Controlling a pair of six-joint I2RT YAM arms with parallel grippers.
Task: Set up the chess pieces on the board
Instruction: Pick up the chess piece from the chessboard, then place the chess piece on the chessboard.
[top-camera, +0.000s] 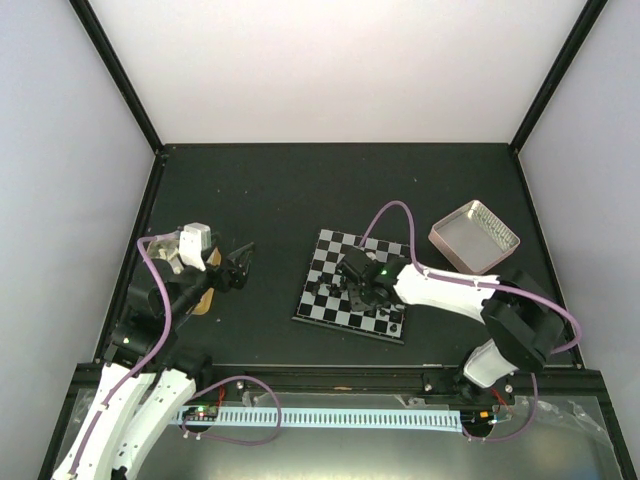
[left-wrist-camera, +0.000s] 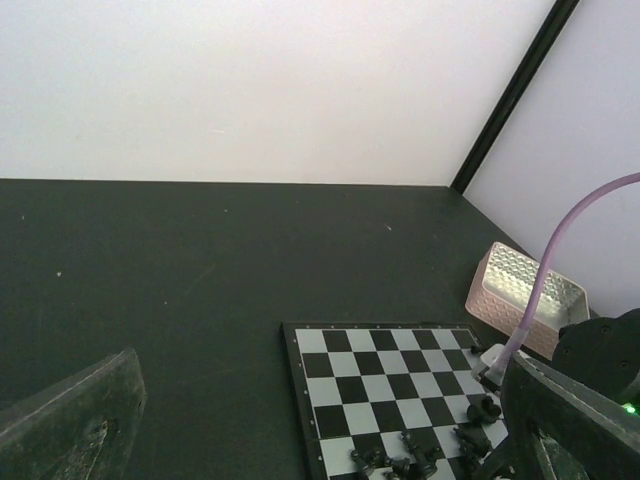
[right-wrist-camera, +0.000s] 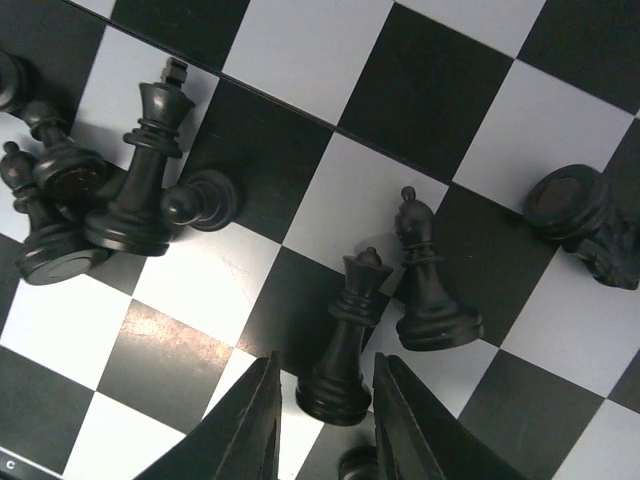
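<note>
Barely begun, I judge: the chess pieces (right-wrist-camera: 140, 190) lie toppled in heaps toward five o'clock on the board (top-camera: 325, 280), the right claw (right-wrist-camera: 326, 365) narrowly parted astride one, the left claw (top-camera: 238, 262) wide and empty.

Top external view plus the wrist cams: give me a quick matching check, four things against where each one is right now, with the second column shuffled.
Things:
1. the board
2. pink-rimmed tray
3. left gripper
4. right gripper

Places:
A. open, over the table, left of the board
B. low over the board, a finger on either side of a lying chess piece
C. toward the table's right side, right of the board
D. mid-table, lying flat

Pairs: 1-D, 2-C, 3-A, 4-B
</note>
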